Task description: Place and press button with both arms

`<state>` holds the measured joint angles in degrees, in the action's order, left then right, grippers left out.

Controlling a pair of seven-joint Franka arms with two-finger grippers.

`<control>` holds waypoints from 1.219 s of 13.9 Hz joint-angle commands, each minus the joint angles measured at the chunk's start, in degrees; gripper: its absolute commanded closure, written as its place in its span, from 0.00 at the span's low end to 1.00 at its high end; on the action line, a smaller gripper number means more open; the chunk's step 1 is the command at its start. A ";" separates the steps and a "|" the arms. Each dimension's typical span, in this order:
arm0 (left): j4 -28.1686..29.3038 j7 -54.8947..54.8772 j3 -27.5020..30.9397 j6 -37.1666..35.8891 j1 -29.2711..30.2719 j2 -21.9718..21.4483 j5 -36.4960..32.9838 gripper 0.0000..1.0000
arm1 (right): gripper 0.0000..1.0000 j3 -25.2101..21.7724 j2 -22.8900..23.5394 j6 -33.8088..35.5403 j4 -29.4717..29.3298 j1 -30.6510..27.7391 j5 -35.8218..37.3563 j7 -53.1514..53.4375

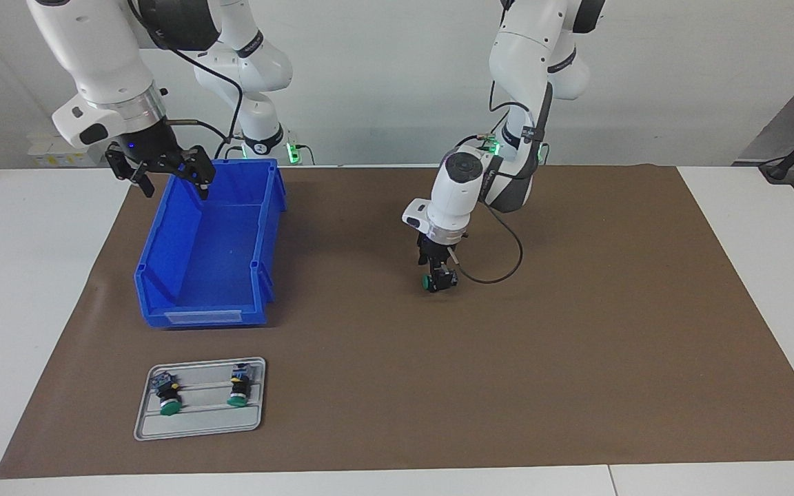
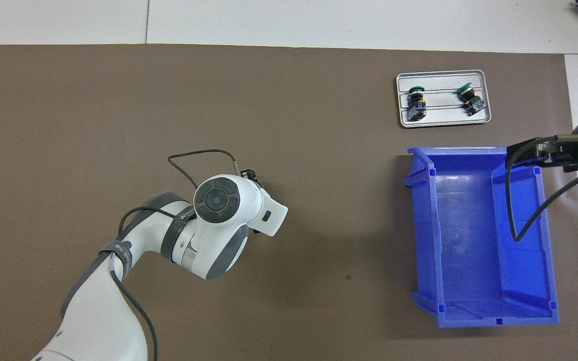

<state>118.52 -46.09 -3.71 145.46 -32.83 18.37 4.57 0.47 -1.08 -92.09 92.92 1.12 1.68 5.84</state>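
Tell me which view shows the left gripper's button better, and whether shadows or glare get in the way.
Facing view: the button shows at the left gripper, green cap sideways, low over the brown mat, light even, only a soft shadow beside the blue bin. Overhead view: the arm's wrist covers the gripper, only a sliver of the button showing; no glare.

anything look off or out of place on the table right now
Nothing stands out. Two buttons lie on their sides on the grey tray, the blue bin sits square and empty, and a third button is at the left hand low over the brown mat.
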 commanded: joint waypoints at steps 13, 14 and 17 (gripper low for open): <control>-6.62 4.16 0.90 1.67 3.20 1.49 2.80 0.79 | 0.00 0.32 -0.50 0.42 0.42 -0.59 -1.24 -1.71; -8.11 3.99 0.81 0.80 3.99 1.84 4.99 0.79 | 0.00 0.32 -0.50 0.42 0.42 -0.59 -1.33 -1.71; -13.90 3.20 0.64 -8.05 7.59 1.76 10.61 0.80 | 0.00 0.32 -0.50 0.42 0.42 -0.59 -1.24 -1.71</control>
<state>110.00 -42.58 -2.54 143.62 -27.84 18.99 11.98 0.47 -1.08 -92.09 92.92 1.12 1.68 5.84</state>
